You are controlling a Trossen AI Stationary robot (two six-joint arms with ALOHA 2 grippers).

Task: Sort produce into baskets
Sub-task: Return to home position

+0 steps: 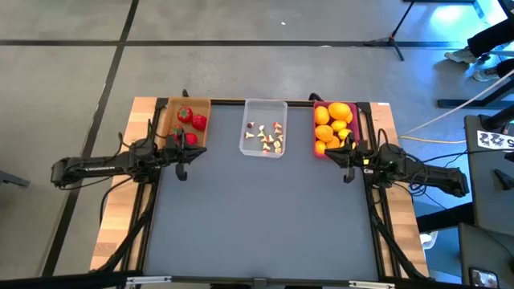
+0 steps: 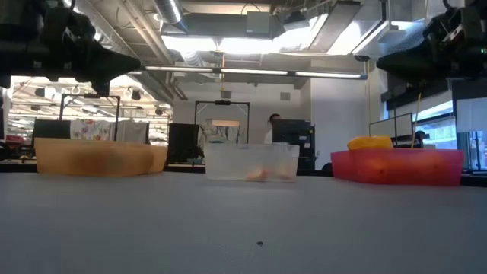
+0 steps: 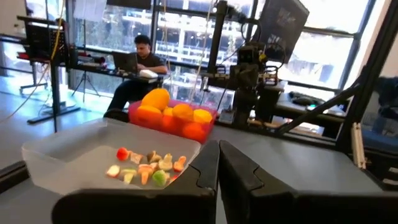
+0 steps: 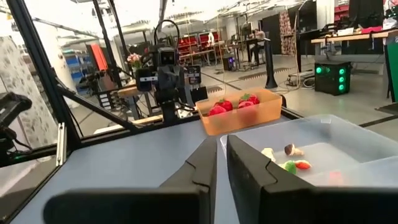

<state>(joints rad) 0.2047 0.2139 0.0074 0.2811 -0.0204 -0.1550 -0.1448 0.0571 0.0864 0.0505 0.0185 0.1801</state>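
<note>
Three shallow rectangular baskets stand in a row along the far edge of the dark grey table top (image 1: 257, 217), apart from one another.

The tan-brown basket (image 1: 170, 112) is on the left. It holds red strawberry-like pieces with green tops (image 1: 199, 122).

The clear translucent plastic basket (image 1: 265, 110) is in the middle. Tiny white-and-red mushroom-like bits (image 1: 265, 138) lie scattered on its floor.

The magenta-pink basket (image 1: 315, 138) is on the right, piled with rounded yellow and orange fruits (image 1: 333, 120). In the low view, one yellow fruit rises above its rim. No produce lies loose on the table.

Both dark arms reach in from the table's sides and are raised well above the surface.

The left gripper (image 3: 218, 146) hangs at the near end of the tan-brown basket and points right, toward the clear basket and the magenta-pink one beyond it. Its two fingers are closed to a thin slit, with nothing between them.

The right gripper (image 4: 221, 142) hangs at the near end of the magenta-pink basket and points left, toward the clear basket and the tan-brown one. Its fingers are likewise drawn together with only a narrow gap, and it holds nothing.

Beyond the table, the left wrist view shows a person (image 3: 140, 62) seated at a desk in the room.
</note>
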